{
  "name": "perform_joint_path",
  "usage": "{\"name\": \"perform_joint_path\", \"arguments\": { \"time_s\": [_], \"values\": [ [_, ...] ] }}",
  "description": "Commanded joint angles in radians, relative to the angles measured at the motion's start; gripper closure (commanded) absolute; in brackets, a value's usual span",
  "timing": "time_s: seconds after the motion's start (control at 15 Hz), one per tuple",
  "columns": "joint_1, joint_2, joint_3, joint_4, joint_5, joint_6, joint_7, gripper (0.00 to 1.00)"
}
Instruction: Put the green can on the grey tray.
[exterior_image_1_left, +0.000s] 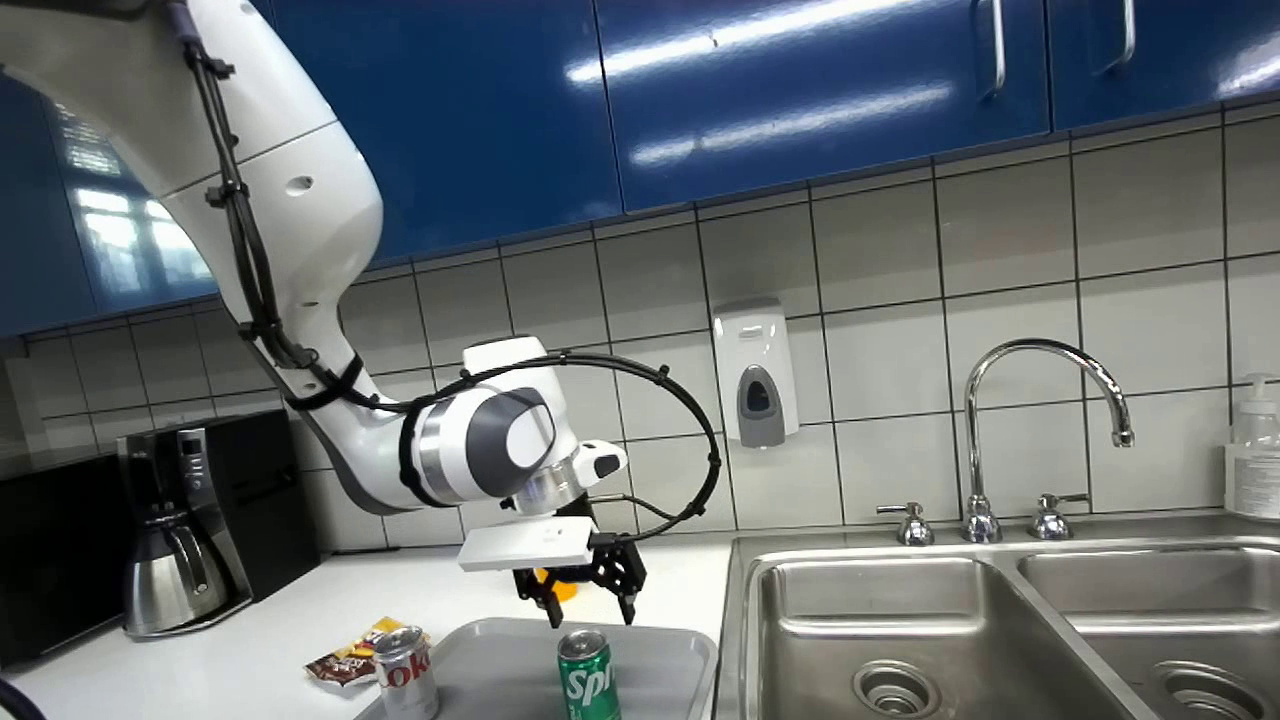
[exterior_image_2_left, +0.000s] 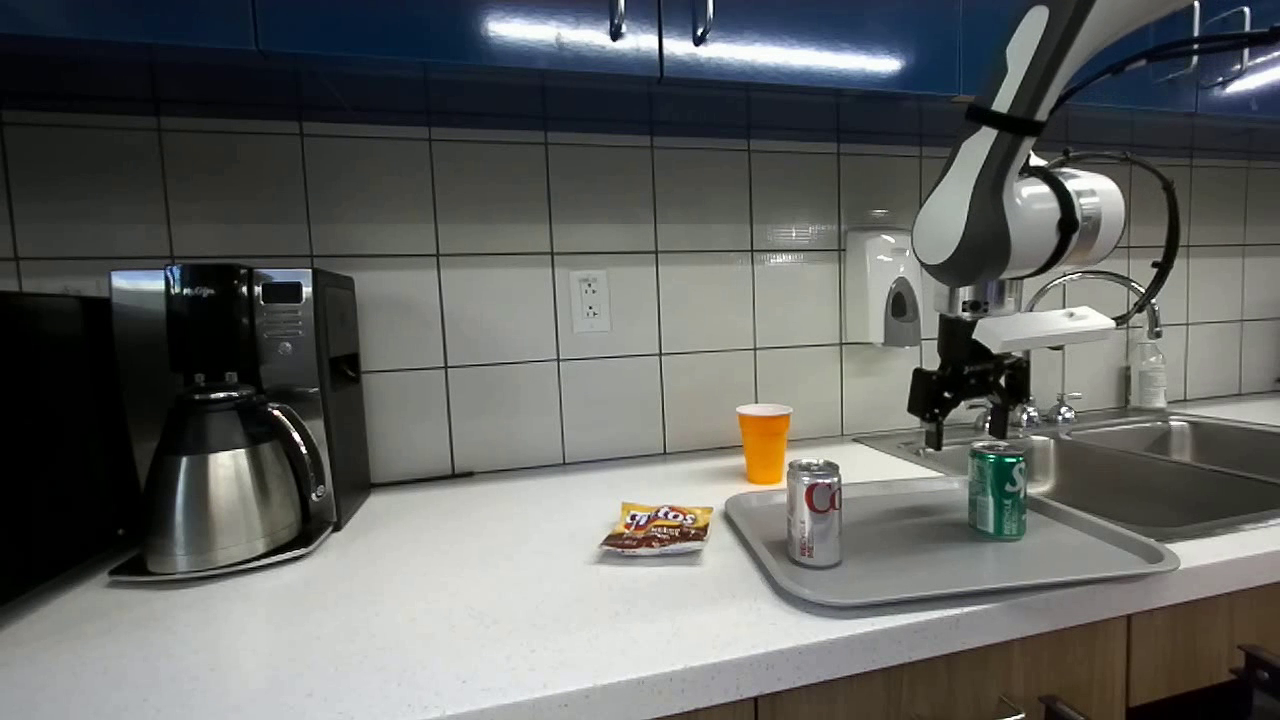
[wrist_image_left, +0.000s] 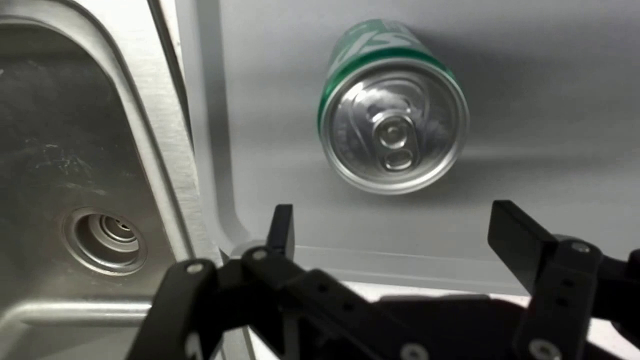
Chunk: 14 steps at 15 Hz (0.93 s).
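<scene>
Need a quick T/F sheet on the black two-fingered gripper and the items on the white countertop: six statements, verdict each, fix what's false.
1. The small green drink can with white lettering stands upright on the flat, pale grey tray. True.
2. The black two-fingered gripper is clamped on the green can. False: its jaws stand apart, gripping nothing.
3. The silver can with red lettering stands on the grey tray. True.
4. The yellow-and-brown snack bag lies on the white countertop. True.
5. The tapered orange cup stands on the grey tray. False: it stands on the countertop, off the tray.
6. The steel coffee pot sits in the steel sink. False: it stands in the black-and-steel coffee maker.
</scene>
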Motion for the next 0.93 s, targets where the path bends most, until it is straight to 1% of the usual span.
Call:
{"name": "perform_joint_path", "arguments": {
  "time_s": [0.0, 0.33, 0.87],
  "values": [
    [0.006, -0.08, 0.012, -0.032, 0.058, 0.006, -0.025, 0.0],
    [0.042, -0.163, 0.011, -0.051, 0.162, -0.019, -0.074, 0.0],
    [0.112, -0.345, -0.009, -0.152, 0.208, -0.014, -0.142, 0.0]
  ]
}}
